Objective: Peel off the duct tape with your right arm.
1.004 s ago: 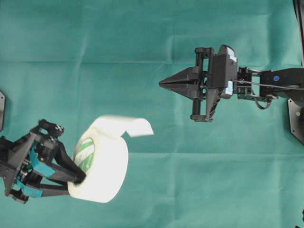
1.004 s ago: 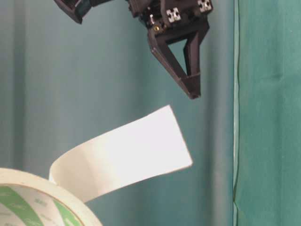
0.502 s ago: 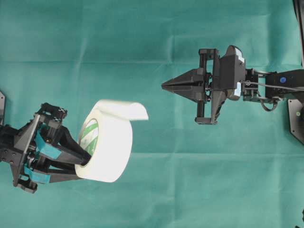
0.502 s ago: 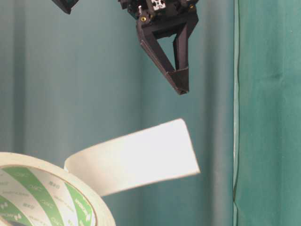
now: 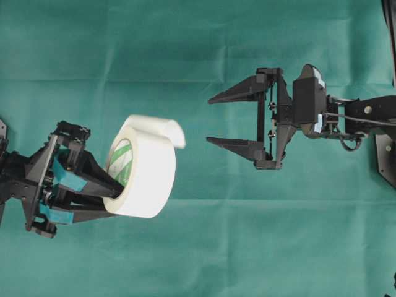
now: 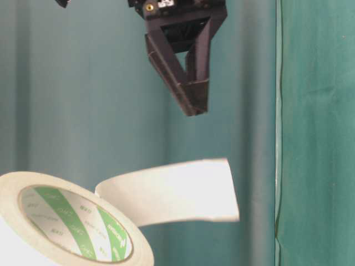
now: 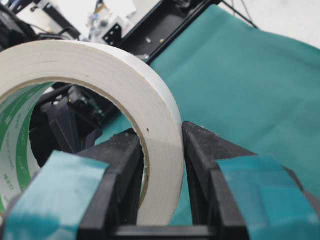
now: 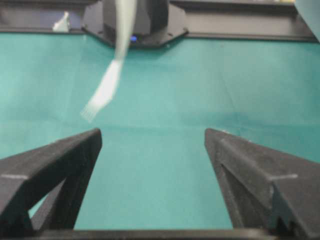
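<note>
- Teal-patched fingers of the left end effector (image 5: 114,193) are clamped on the wall of the duct tape (image 5: 145,174): one finger runs through the green-and-white striped core, the other lies against the outer white face. The roll is held clear above the tabletop (image 5: 204,247), at about 9 o'clock in the overhead view.
- White tape of this kind is judged light and rigid as a roll, though the adhesive will resist the pull, so the left grip must hold firm.
- The loose end tab (image 5: 172,129) curls off the roll toward 3 o'clock. It is thin, flexible and likely sticky on one face. Take hold near its free edge, one finger on each face.
- The right end effector (image 5: 207,120) stands at 3 o'clock, fingers spread wide and pointing toward the roll. It holds nothing and touches nothing.
- The tab lies near the fingertips but apart from them; the right wrist view shows it as a blurred strip ahead.
</note>
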Available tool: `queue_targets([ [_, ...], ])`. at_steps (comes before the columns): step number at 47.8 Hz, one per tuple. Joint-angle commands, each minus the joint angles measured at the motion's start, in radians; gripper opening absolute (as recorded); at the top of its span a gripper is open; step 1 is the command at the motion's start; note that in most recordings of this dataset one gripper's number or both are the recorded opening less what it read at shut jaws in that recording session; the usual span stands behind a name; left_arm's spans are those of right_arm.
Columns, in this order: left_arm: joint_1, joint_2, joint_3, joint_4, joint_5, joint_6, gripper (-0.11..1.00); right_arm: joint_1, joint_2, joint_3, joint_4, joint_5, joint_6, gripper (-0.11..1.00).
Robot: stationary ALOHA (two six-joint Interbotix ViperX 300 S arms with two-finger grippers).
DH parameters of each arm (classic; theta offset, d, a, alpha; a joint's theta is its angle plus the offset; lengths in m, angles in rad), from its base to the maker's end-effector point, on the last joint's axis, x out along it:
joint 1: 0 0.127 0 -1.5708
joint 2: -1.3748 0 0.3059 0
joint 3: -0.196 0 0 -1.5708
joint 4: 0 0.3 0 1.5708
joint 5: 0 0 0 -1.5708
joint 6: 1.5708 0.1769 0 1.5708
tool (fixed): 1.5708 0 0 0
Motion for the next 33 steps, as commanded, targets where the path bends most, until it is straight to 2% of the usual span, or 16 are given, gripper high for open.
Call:
queue_targets([
  [1, 0.006, -0.006, -0.015, -0.002, -0.018, 0.002, 0.21, 0.003, 0.0, -0.031, -0.003, -0.014, 0.0, 0.72],
  [33, 0.006, -0.006, -0.014, -0.002, -0.018, 0.002, 0.21, 0.002, 0.132, -0.163, -0.003, -0.026, 0.002, 0.72],
])
